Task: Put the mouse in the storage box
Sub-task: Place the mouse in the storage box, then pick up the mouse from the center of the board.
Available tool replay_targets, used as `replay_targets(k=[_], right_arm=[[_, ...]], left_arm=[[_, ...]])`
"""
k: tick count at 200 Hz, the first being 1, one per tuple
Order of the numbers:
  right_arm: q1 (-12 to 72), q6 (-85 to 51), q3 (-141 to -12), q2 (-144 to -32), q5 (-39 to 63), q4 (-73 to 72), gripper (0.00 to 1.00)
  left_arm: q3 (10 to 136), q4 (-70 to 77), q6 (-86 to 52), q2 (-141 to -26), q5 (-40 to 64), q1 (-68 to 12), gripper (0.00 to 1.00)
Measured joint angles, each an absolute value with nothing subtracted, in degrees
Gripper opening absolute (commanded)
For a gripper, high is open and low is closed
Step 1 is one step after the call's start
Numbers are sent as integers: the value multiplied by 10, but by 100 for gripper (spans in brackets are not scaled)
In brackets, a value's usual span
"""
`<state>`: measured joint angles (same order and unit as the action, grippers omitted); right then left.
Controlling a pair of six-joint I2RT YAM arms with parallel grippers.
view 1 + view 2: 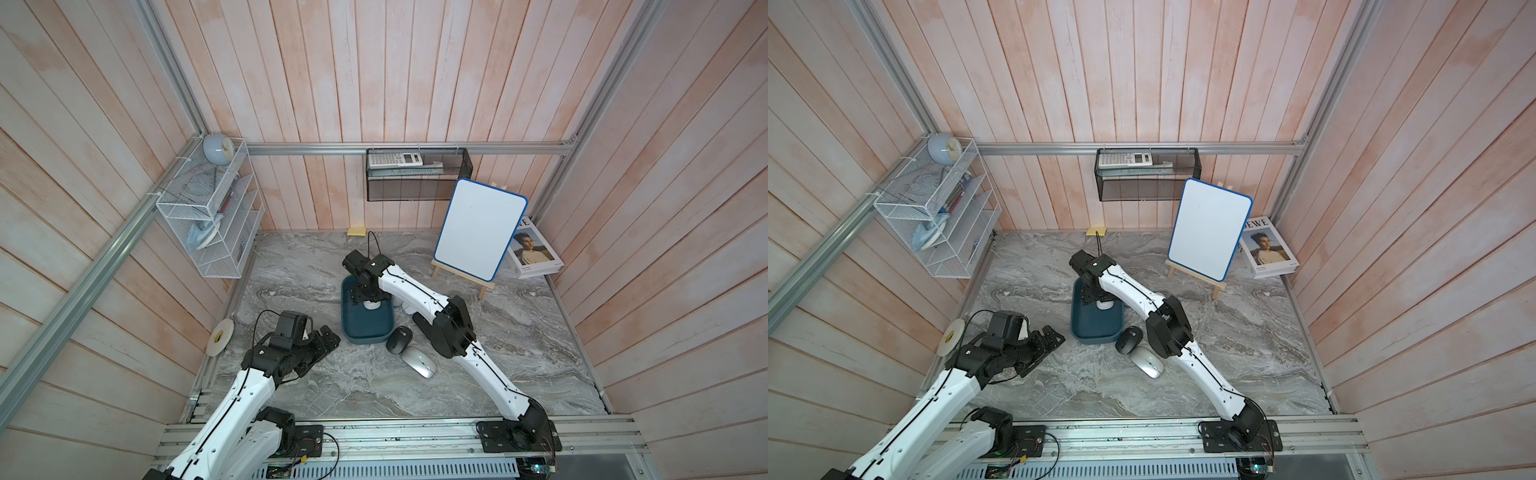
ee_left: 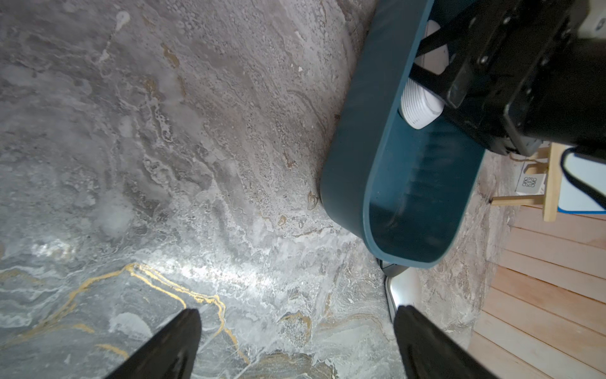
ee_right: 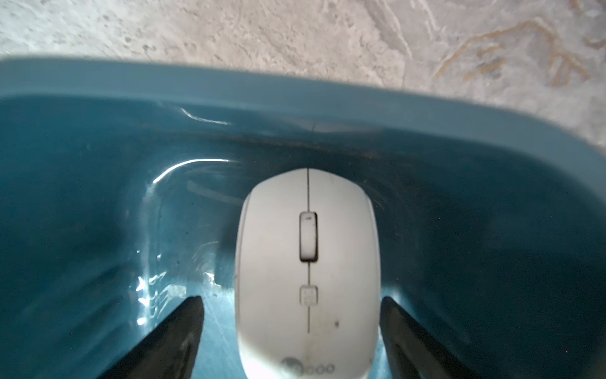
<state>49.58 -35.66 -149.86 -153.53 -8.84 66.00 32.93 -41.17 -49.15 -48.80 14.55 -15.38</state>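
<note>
The teal storage box (image 1: 368, 328) (image 1: 1096, 324) (image 2: 354, 131) sits mid-table. A white mouse (image 1: 372, 304) (image 1: 1104, 305) (image 3: 308, 262) (image 2: 421, 108) lies on its floor at the far end. My right gripper (image 1: 370, 296) (image 3: 292, 300) reaches down into the box and is open, its fingers either side of the mouse with a gap showing on one side. A black mouse (image 1: 399, 338) (image 1: 1128, 338) and a silver mouse (image 1: 419, 361) (image 1: 1147, 360) lie on the table by the box's near right corner. My left gripper (image 1: 326, 336) (image 2: 296, 310) hovers open and empty, left of the box.
A whiteboard on an easel (image 1: 480, 228) and a magazine (image 1: 536, 253) stand at the back right. A tape roll (image 1: 219, 336) leans at the left edge. The white wire rack (image 1: 208, 216) and black mesh basket (image 1: 417, 174) hang on the walls.
</note>
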Motion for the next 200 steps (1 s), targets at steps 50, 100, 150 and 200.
replay_targets(k=[50,100,150,200], right_arm=[[506,-336,-1533,-1496,-105,662,88],[516,-278,-1536,-1359,-116,669,88],[516,-160,-1301,-1156,-119,697,88],[518,-98,-814,-866,-68,591,98]], left_arm=[[335,-412,-491,-488,145,-154,98],[338,-413,-491,-487,145,-154,98],[346,-420,-485,-487,144,-154,98],[366,-439,-471,-486,131,-154,98]])
